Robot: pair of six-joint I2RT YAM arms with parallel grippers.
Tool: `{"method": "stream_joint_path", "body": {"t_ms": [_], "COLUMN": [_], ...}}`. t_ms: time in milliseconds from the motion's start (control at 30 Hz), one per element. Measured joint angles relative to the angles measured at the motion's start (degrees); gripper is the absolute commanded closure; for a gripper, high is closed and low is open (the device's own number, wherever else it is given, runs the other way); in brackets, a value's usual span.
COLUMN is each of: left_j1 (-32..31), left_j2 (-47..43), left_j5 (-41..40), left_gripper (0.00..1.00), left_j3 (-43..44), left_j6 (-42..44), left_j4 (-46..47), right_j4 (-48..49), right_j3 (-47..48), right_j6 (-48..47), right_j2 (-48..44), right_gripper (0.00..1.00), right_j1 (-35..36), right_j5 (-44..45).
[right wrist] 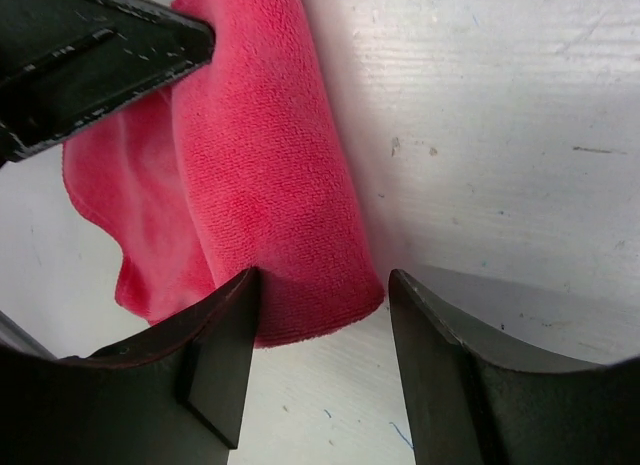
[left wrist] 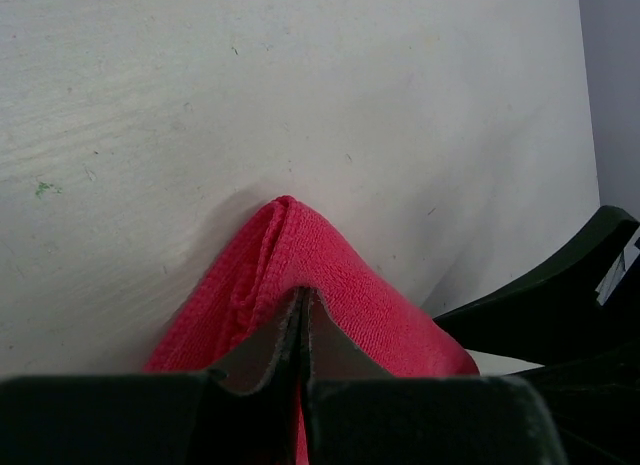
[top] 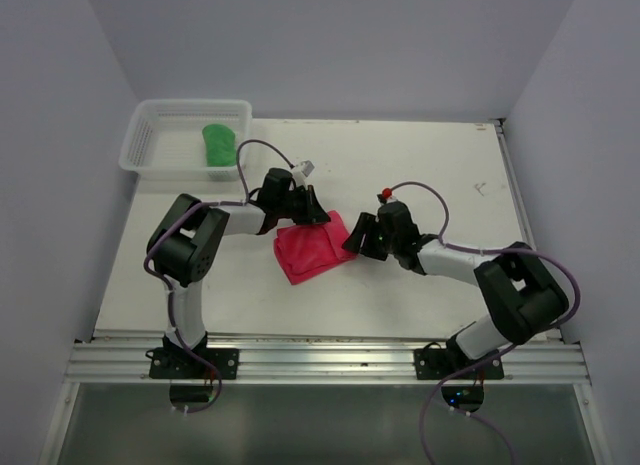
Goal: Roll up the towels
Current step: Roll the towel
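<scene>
1. Green towel (top: 219,145): rolled up, lying in the basket (top: 142,135), upper left of the top view. Looks done.
2. Pink towel (top: 310,253): middle of the table (top: 440,175), between the two arms. It's only part rolled, with a thick rolled edge on its right side and a loose flap at lower left.
3. Left claw (left wrist: 302,303): fingers pressed together. A sliver of pink shows between them, so I read it as clamped on the towel's upper corner fold.
4. Right claw (right wrist: 322,285): fingers apart, straddling the end of the rolled edge and gripping nothing. One finger looks to be against the cloth; the other is over bare table.
5. Step in hand, my guess: get the right claw onto the roll so both ends turn together.
6. I'd slide the right claw further over the roll before closing, so it bites the full thickness and not just the outer layer.
7. Close gently. Fleece squashes, and a hard pinch would flatten the roll.
8. Turn both claws at the same pace, low over the table, with light tension between them so the roll doesn't cone.
9. Risks:
   - The claws sit near each other, and the left one crosses the upper left of the right wrist view, so they could bump.
   - The loose flap could drag and unwind.
</scene>
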Motion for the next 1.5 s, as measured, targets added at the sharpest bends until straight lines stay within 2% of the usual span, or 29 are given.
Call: {"method": "stream_joint_path", "body": {"t_ms": [133, 267, 333, 500, 633, 867, 1167, 1500], "left_j1": [-0.1, -0.1, -0.1, -0.2, -0.3, -0.2, 0.0, 0.1], "left_j2": [0.0, -0.1, -0.2, -0.8, -1.3, -3.5, -8.3, -9.6], "left_j5": [0.0, 0.0, -0.1, -0.9, -1.7, -2.1, -3.4, -3.5], "left_gripper": [0.97, 0.97, 0.97, 0.96, 0.95, 0.94, 0.93, 0.93], "left_j3": [0.0, 0.0, 0.0, 0.9, 2.4, 3.9, 5.9, 6.8], "left_j6": [0.0, 0.0, 0.0, 0.0, -0.1, -0.5, -0.2, 0.0], "left_j4": [-0.1, -0.3, -0.5, -3.0, -6.8, -11.2, -15.6, -16.3], "right_j4": [3.6, 7.0, 7.8, 7.4, 3.5, -4.6, -8.6, -9.0], "right_j3": [-2.2, -2.5, -2.6, -2.6, -2.1, 1.4, 4.3, 7.6], "right_j6": [0.4, 0.5, 0.4, -0.7, -4.7, -13.9, -23.4, -32.4], "right_j2": [1.6, 3.2, 3.5, 2.8, -0.5, -3.4, -2.8, 4.8], "right_gripper": [0.49, 0.68, 0.74, 0.91, 0.97, 1.00, 1.00, 1.00], "right_j1": [0.0, 0.0, 0.0, 0.3, 2.8, 10.5, 16.5, 29.4], "right_j5": [-1.6, -3.7, -4.2, -3.6, 1.5, 15.6, 29.5, 44.4]}}
